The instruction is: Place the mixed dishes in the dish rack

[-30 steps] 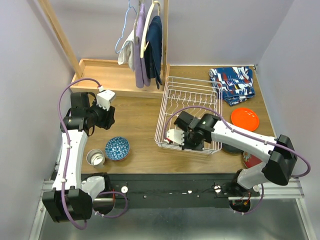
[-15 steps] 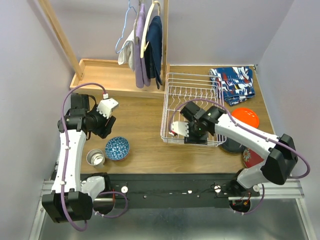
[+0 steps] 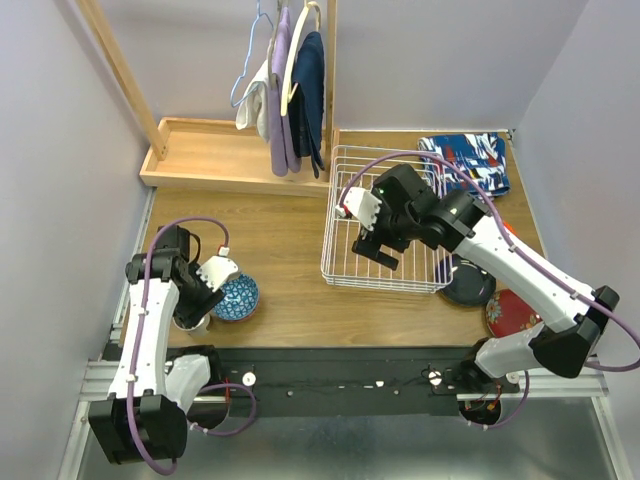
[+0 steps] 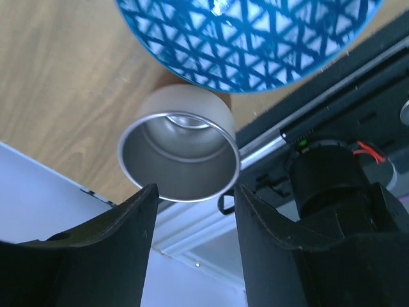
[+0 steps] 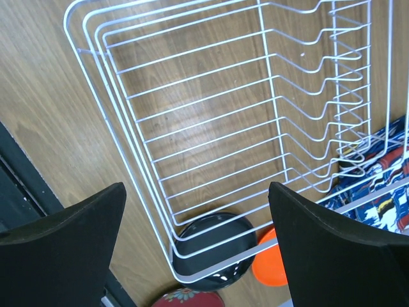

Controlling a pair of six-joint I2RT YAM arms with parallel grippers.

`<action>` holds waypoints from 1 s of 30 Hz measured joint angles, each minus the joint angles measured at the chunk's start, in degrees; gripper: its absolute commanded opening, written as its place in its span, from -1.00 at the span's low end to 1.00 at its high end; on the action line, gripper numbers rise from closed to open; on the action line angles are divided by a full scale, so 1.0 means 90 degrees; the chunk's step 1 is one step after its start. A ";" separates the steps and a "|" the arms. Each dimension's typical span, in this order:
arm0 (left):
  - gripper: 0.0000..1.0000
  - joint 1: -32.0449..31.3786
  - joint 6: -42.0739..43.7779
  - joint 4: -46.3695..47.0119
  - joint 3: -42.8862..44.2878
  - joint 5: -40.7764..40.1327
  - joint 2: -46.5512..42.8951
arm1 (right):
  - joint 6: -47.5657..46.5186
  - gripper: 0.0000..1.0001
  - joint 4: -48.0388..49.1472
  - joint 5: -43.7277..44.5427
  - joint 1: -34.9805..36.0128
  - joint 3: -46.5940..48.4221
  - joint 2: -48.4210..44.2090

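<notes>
Though wooden itself, a table (image 3: 280,240) between lilac walls (image 3: 50,150)

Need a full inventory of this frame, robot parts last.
dish rack: one, white wire, table centre-right
bowl: one, blue-patterned, near left, beside cup
cup: one, tan, grey inside, near-left edge
black plate: one, glossy black, right of rack
red plate: one, dark red, near-right edge
orange plate: one, orange, right of rack, partly hidden
cloth: one, blue-red patterned, far right
wooden tray: one, light wood, far left
hanging clothes: several, white, lilac, navy, above tray
left gripper: one, black, open over cup
right gripper: one, black, open above rack
</notes>
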 measured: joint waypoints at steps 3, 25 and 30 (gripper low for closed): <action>0.18 0.0000 0.0053 -0.0134 -0.0134 -0.0058 -0.0007 | 0.0058 1.00 0.0002 0.0005 0.0000 -0.0109 0.0000; 0.07 -0.0318 -0.0073 -0.0138 0.0199 0.0551 0.0731 | 0.0104 0.99 0.0087 0.0005 0.0000 -0.0515 0.0000; -0.06 -0.0379 -0.0316 -0.0136 0.0194 0.0549 0.1141 | 0.0097 1.00 0.0095 0.0015 0.0000 -0.0568 0.0000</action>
